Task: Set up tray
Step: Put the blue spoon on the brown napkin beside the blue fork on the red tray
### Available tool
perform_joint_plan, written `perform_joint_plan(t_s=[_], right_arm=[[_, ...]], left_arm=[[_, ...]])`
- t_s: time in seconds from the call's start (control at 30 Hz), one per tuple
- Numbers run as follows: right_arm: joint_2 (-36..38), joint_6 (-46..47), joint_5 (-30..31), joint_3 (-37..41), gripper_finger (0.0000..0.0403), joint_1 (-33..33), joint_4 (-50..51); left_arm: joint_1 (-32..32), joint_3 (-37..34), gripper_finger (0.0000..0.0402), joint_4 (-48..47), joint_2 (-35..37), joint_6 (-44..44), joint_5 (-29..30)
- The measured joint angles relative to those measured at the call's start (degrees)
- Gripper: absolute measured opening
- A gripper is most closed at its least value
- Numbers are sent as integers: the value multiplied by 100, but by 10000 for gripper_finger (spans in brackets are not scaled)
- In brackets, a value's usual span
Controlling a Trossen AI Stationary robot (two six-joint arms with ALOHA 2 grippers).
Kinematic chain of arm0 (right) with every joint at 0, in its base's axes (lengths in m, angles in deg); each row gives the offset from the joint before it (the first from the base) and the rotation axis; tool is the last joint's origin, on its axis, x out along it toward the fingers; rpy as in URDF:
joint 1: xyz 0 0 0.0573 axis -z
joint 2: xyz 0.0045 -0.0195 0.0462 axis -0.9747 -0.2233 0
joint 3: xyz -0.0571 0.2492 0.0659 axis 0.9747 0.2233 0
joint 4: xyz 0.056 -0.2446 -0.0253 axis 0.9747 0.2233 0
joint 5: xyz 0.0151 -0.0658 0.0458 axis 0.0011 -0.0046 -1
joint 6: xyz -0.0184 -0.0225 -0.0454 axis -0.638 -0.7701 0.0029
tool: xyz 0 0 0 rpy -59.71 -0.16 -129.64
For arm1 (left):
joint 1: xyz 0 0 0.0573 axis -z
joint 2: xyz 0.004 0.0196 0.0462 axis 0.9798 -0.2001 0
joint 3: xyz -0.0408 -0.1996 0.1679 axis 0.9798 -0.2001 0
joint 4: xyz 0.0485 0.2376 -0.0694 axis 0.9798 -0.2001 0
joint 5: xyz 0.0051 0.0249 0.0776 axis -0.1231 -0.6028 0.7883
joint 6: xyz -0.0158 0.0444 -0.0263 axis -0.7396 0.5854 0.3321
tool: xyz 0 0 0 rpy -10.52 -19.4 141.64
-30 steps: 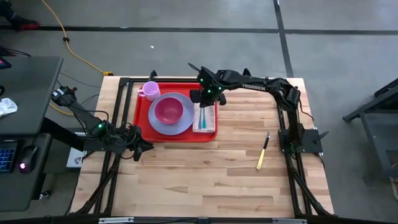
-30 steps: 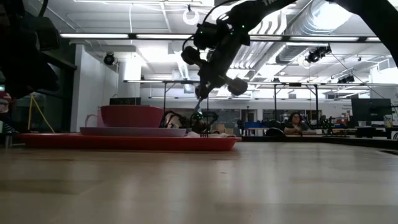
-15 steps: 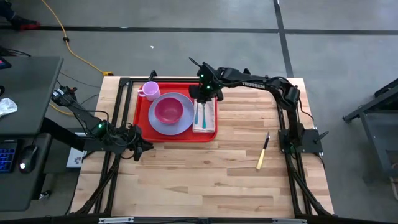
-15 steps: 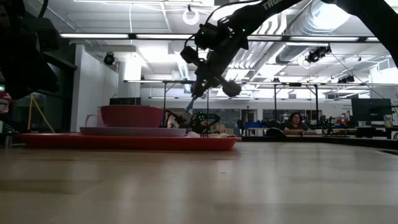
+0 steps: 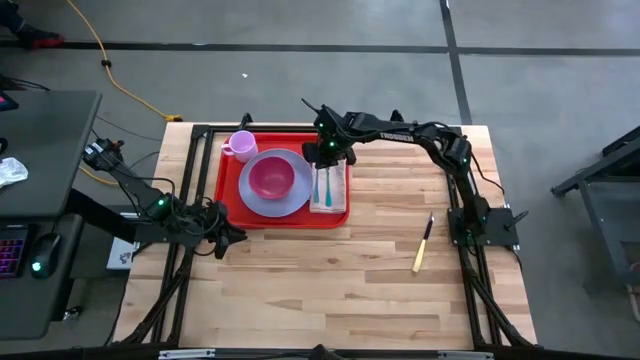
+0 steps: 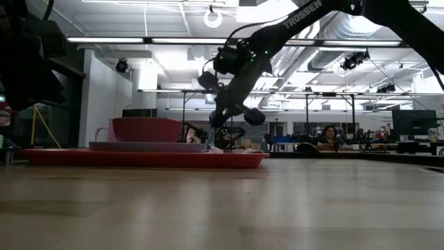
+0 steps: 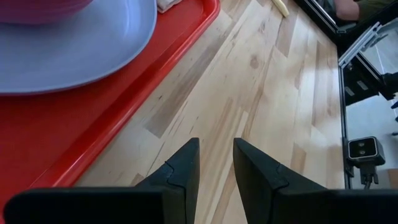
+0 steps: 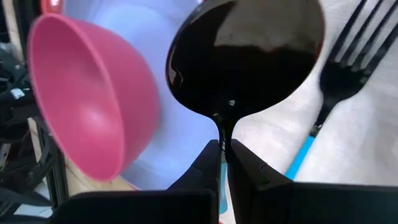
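Observation:
The red tray (image 5: 228, 185) lies on the far left part of the table. On it are a lavender plate (image 5: 297, 200) with a pink bowl (image 5: 270, 178), a pink mug (image 5: 240, 145) and a beige napkin (image 5: 339, 192). A fork (image 8: 348, 56) with a blue handle lies on the napkin. My right gripper (image 5: 322, 158) is over the tray's far right part, shut on a spoon (image 8: 249, 50) whose black bowl reaches out over the napkin beside the fork. My left gripper (image 7: 216, 155) waits open at the tray's near left corner. My right gripper pinches the spoon's handle (image 8: 222, 144) just behind the black neck, between its two fingers. The fingers slant down from the far side and lie along the spoon. The spoon's bowl points toward the far edge, low over the napkin (image 8: 367, 143); whether it touches the napkin, I cannot tell.
A utensil with a yellow handle (image 5: 423, 245) lies on the bare wood to the right, near the right arm's base. The near half of the table is open wood. The arms' frames stand along the left and right edges.
My right gripper, shut on the spoon, has moved a little toward the table's left and come down closer to the tray. The spoon now shows over the napkin beside the fork.

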Motion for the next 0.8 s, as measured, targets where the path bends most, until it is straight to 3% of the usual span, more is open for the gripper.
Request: perform_joint_plan(t_s=[0.8], right_arm=[[-357, -297, -190, 0, 0, 99, -31]], left_arm=[[0, 0, 129, 14, 0, -149, -20]])
